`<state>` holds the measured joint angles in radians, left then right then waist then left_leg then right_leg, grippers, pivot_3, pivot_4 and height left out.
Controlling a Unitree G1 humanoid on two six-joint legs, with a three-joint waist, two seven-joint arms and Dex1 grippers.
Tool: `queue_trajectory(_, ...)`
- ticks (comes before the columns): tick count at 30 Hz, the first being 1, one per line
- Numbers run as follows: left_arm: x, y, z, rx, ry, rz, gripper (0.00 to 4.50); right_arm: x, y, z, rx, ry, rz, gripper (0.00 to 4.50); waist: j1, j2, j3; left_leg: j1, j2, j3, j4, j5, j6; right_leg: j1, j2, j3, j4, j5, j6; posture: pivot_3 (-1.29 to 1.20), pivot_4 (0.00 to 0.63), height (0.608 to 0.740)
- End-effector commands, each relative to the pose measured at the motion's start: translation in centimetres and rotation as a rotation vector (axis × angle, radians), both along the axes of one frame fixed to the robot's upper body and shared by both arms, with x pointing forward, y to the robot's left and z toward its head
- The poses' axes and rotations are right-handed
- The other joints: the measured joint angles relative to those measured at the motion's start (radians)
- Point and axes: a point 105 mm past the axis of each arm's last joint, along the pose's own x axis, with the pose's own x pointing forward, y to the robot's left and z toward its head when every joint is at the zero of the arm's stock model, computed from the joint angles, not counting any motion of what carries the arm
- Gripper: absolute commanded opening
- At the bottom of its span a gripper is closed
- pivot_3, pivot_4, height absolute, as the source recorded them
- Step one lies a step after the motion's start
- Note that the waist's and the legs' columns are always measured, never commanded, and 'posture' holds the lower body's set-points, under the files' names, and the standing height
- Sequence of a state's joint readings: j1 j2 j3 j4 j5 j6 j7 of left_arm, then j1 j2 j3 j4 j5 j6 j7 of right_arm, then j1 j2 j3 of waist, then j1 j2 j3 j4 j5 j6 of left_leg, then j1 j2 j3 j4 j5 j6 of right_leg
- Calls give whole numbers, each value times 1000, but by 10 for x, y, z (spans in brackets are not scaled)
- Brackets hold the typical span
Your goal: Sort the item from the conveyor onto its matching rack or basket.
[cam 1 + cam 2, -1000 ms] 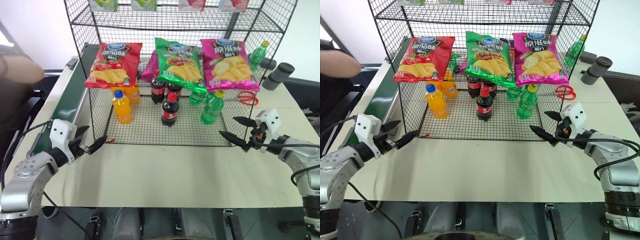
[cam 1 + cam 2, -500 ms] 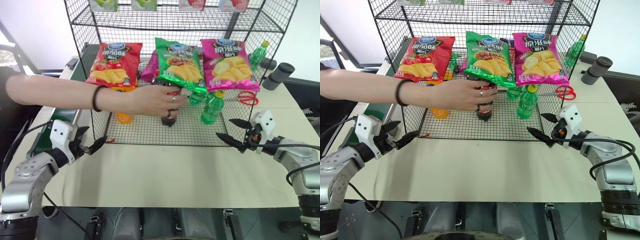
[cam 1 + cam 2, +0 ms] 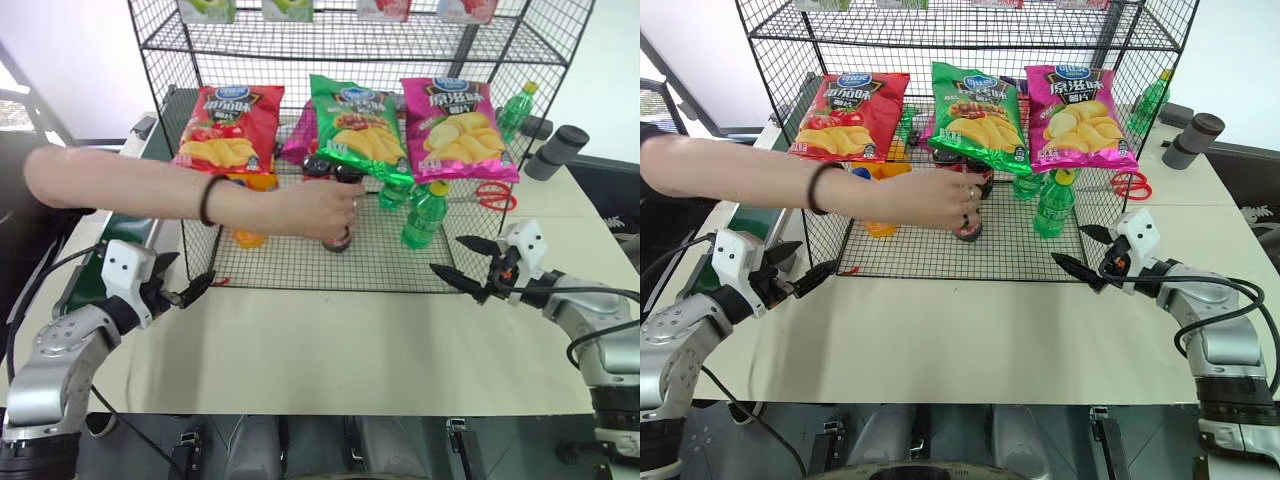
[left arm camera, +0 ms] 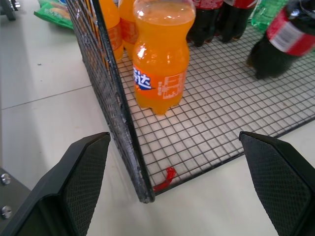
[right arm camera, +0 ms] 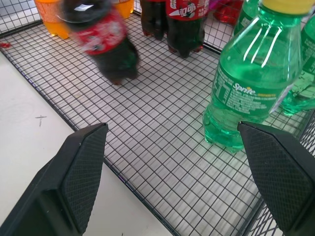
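A person's hand (image 3: 318, 208) reaches across from the robot's left into the rack (image 3: 300, 262) & is wrapped round a cola bottle (image 3: 338, 238) on its grid floor, front-centre; in the right wrist view that bottle reads tilted & blurred, so prob. being lifted out, likely to go on the conveyor (image 3: 120, 215) at the robot's left for the next sort. Two more colas stand upright behind it, under the green chip bag (image 3: 356, 126). Both arms wait clear of the rack, one off each front corner above the bench (image 3: 330, 350), giving the arm room. Left gripper (image 3: 185, 287): jaws spread wide, nothing held, aimed at the rack's left front corner w/ the orange soda bottle (image 4: 160, 56) just inside the mesh. Right gripper (image 3: 462, 262): jaws also wide apart & empty, facing the green Sprite bottle (image 5: 248, 81). Nothing visible on the belt yet, so no pick to make.
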<state>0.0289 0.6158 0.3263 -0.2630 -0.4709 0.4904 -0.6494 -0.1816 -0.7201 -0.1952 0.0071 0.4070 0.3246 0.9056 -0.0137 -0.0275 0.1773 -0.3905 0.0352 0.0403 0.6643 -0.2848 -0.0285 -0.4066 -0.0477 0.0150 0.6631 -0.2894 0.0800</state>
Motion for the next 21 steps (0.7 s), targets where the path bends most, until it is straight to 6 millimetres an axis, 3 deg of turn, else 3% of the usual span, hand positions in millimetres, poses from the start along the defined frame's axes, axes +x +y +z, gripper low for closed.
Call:
queue_trajectory(1,-1,-4,13,3,-50,-17,4500,3,2,10,5,-45,13,4385,0,0,0,0,0,0,0,0,0,0,0,0,0,0,0,0,150,734)
queue_trajectory(21,6,4,17,34,-84,68,4500,7,9,9,9,-64,22,4385,0,0,0,0,0,0,0,0,0,0,0,0,0,0,0,0,150,734)
